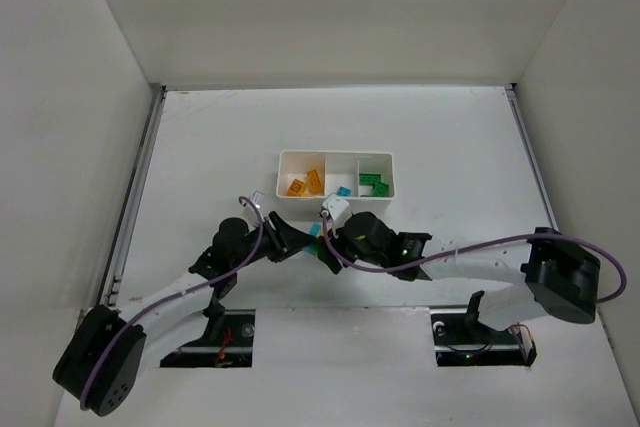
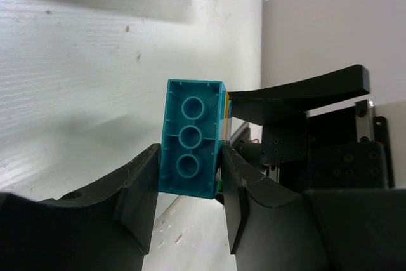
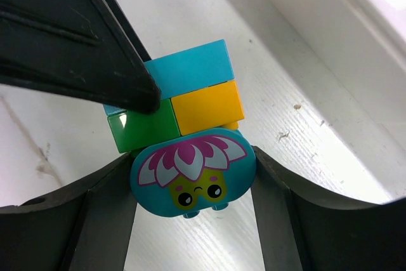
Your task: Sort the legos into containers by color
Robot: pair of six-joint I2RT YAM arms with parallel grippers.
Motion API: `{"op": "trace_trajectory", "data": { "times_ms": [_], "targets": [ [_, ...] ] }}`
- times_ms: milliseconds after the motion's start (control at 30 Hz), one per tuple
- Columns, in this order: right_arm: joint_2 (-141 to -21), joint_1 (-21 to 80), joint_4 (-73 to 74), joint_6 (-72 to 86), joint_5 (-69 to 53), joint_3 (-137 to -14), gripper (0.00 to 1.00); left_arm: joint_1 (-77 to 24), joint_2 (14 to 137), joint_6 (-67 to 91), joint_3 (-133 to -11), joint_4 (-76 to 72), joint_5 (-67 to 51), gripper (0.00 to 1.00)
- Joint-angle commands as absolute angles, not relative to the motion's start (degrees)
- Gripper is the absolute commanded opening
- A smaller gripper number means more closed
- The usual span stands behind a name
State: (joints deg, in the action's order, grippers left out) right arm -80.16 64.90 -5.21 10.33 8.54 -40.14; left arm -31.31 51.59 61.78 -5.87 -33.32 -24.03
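Cyan 3-ring brick [image 2: 190, 147] in left tool [image 2: 190, 169]; rounded flower-print piece [image 3: 193, 176] in right tool [image 3: 193, 160].

**A:** What's on your feed besides the job?

**B:** I see a white table [image 1: 450, 147], lightly scuffed, a white back wall [image 1: 330, 17] and side walls [image 1: 60, 147], a metal rail [image 1: 135, 202] down each side, and two dark cutouts [image 1: 243, 330] at its near edge.

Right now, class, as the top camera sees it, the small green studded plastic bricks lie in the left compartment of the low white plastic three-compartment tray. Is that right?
Not quite. The top external view shows the green studded bricks in the right compartment of the white plastic tray. The left compartment holds yellow-orange bricks.
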Motion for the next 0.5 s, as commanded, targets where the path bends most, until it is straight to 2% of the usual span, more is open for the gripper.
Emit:
{"op": "trace_trajectory", "data": {
  "times_ms": [0, 200, 467],
  "targets": [
    [-76.6, 66.0, -7.8, 11.9, 8.1, -38.8, 0.62, -27.1, 48.4, 63.9, -5.2, -39.3, -24.6, 0.07],
    [-72.8, 66.0, -7.5, 12.8, 8.6, -37.4, 0.62, -20.4, 43.6, 65.7, -4.2, -39.3, -26.5, 0.07],
    [-69.4, 65.8, -6.6, 12.7, 11.8, -38.1, 0.59, -17.8, 42.5, 65.8, -4.3, -39.8, -28.0, 0.06]
  ]
}}
